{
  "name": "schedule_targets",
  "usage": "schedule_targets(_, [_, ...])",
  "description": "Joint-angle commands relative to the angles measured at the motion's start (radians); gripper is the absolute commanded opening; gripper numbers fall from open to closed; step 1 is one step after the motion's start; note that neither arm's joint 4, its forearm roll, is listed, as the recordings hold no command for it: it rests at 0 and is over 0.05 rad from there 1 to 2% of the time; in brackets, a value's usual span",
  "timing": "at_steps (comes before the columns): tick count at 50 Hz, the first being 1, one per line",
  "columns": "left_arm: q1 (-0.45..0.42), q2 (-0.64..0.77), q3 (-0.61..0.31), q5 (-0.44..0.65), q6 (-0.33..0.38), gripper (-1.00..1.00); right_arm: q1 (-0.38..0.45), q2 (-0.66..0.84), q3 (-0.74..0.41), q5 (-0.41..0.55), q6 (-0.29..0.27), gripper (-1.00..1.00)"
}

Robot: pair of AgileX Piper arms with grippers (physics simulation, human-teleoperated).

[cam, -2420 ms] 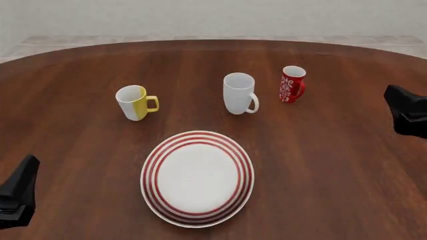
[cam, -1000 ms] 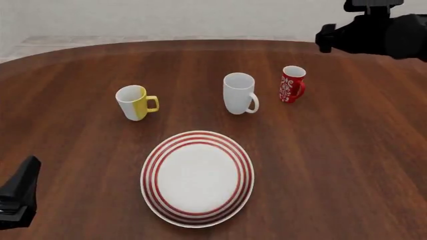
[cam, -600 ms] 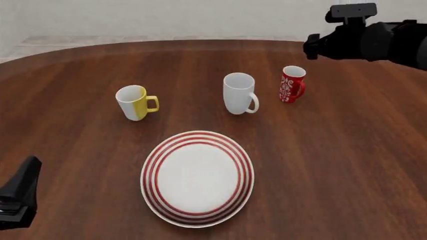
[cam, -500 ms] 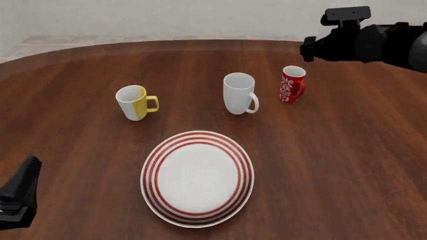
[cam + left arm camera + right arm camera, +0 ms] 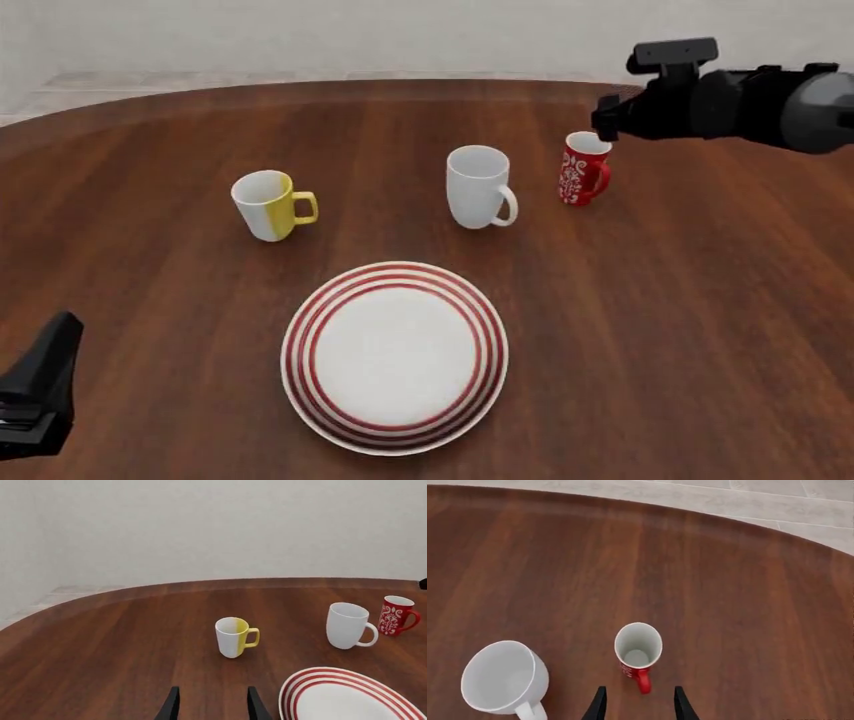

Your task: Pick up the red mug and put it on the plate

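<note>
Nearest on the brown wooden counter (image 5: pixel 694 330), the left end effector (image 5: pixel 34 395) sits low at the near left edge, well apart from the plate (image 5: pixel 395 355); its wrist view shows its two fingertips (image 5: pixel 172 706) spread with a clear gap and nothing between them.

The plate lies flat toward the near middle of the counter, white with red rings round its rim, and nothing rests on it. It also shows at the corner of the left wrist view (image 5: pixel 347 697).

Beyond the plate three mugs stand upright in a loose row, none touching another. Beyond and left of the plate is the yellow-and-white mug (image 5: pixel 271 204), its yellow handle turned toward the row's middle. Straight beyond the plate is the plain white mug (image 5: pixel 478 187), handle on the side facing the red mug (image 5: pixel 583 168). The red mug stands beyond and right of the plate, near the white mug with bare wood between them, its handle on the side away from the white mug.

The right end effector (image 5: pixel 611 116) hangs above and just to the handle side of the red mug, clear of it. In its wrist view its fingertips (image 5: pixel 680 705) stand apart, holding nothing, with the mug's handle (image 5: pixel 642 681) lying close before the gap and the white mug (image 5: pixel 506 677) off to one side.

Farthest, pale floor tiles (image 5: pixel 800 502) run beyond the counter's far edge.
</note>
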Motion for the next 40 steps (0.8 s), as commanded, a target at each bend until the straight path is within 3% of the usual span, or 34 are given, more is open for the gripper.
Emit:
schedule_targets(1, [0.000,0.000,0.000,0.001,0.001,1.00,-0.015,0.034,-0.014,-0.006,-0.011,1.00])
schedule_targets(40, [-0.003,0.000,0.000,0.002,0.003,1.00,-0.014,0.136,-0.080,0.007,-0.026,1.00])
